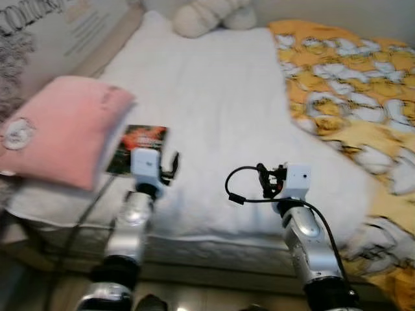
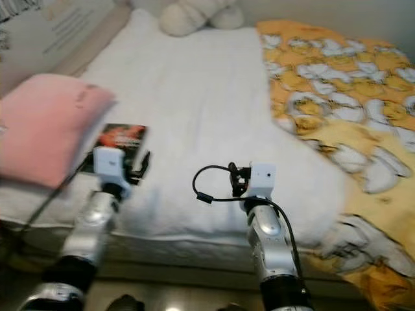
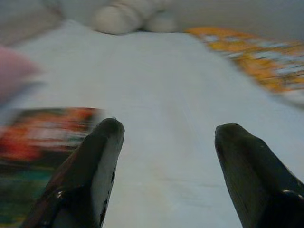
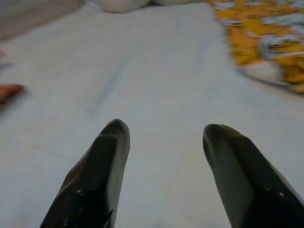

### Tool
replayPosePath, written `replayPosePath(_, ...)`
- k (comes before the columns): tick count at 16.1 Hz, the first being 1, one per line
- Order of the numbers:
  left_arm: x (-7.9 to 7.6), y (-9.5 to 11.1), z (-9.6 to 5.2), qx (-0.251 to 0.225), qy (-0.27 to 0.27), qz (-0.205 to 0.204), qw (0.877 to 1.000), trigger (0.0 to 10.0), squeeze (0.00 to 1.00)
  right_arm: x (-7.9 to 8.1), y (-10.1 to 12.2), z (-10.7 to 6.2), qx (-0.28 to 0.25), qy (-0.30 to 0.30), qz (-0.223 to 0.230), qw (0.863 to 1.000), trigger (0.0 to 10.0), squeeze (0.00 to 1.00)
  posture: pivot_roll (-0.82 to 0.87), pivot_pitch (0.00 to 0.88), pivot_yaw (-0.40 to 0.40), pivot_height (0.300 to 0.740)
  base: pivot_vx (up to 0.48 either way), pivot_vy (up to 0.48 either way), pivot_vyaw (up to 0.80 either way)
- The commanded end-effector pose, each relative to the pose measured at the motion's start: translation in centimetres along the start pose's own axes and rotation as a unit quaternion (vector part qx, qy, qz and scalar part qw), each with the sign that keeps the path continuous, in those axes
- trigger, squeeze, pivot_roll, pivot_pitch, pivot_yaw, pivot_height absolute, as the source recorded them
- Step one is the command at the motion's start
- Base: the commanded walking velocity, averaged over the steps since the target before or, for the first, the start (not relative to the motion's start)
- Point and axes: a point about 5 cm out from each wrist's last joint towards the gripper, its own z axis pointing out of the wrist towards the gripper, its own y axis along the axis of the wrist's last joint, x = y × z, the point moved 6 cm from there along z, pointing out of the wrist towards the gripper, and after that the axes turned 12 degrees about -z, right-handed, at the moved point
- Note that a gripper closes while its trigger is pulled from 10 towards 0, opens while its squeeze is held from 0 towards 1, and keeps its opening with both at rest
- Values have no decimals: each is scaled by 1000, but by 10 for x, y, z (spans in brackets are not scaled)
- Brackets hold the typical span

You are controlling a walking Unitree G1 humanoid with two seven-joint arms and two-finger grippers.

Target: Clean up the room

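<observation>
A book with a dark red cover [image 1: 141,140] lies on the white bed sheet [image 1: 214,103], tucked against a pink pillow [image 1: 61,129] at the bed's left edge. My left gripper [image 3: 171,130] is open and hovers well above the sheet, just right of the book [image 3: 42,137], with nothing between its fingers. Over the bare sheet near the bed's front edge, my right gripper [image 4: 164,128] is also open and holds nothing. From the head views, both arms reach in above the near side of the bed, the left [image 1: 155,165] and the right [image 1: 279,180].
A yellow blanket with a white pattern [image 1: 350,84] is rumpled over the bed's right side and hangs off the near right corner. A white plush toy [image 1: 207,14] lies at the head of the bed. A large printed pillow [image 1: 71,29] leans at the far left.
</observation>
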Motion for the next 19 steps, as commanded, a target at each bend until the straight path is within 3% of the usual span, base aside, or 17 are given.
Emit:
replayPosePath(1,-9,5,7,0,-15,10,1000,10000,0,-4,0,1,-4,-10,-2,1000,10000,0,74,0,-37,740,0,-428,0)
replayPosePath(7,-19,0,9,10,-45,30,999,10000,0,-1,0,2,-8,-3,-17,1000,10000,0,51,0,-18,740,0,-428,-128)
replayPosePath(9,-9,-8,11,32,-23,68,997,10000,0,-2,-7,-3,-3,-5,-3,1000,10000,0,52,0,-21,740,0,-214,-731)
replayPosePath(11,17,-20,12,72,26,82,994,10000,0,-3,-21,-12,9,-3,-16,1000,10000,0,48,0,-25,740,0,0,-709)
replayPosePath(12,20,-25,11,87,26,60,994,10000,1000,-5,-28,-17,18,-3,-19,1000,10000,0,47,0,-25,740,0,0,-694)
replayPosePath(16,25,-30,11,96,32,61,993,10000,1000,-8,-37,-22,32,-7,-27,999,10000,0,35,0,-26,740,0,0,-684)
replayPosePath(17,27,-30,12,95,39,60,993,10000,314,-11,-36,-20,32,-15,-33,999,10000,0,35,0,-27,740,0,0,0)
replayPosePath(18,26,-31,11,97,37,52,993,10000,0,-11,-36,-20,31,-15,-30,999,10000,0,35,0,-27,740,0,0,0)
replayPosePath(19,24,-32,11,99,30,44,994,10000,0,-13,-33,-19,27,-18,-33,999,10000,0,34,0,-28,740,0,0,0)
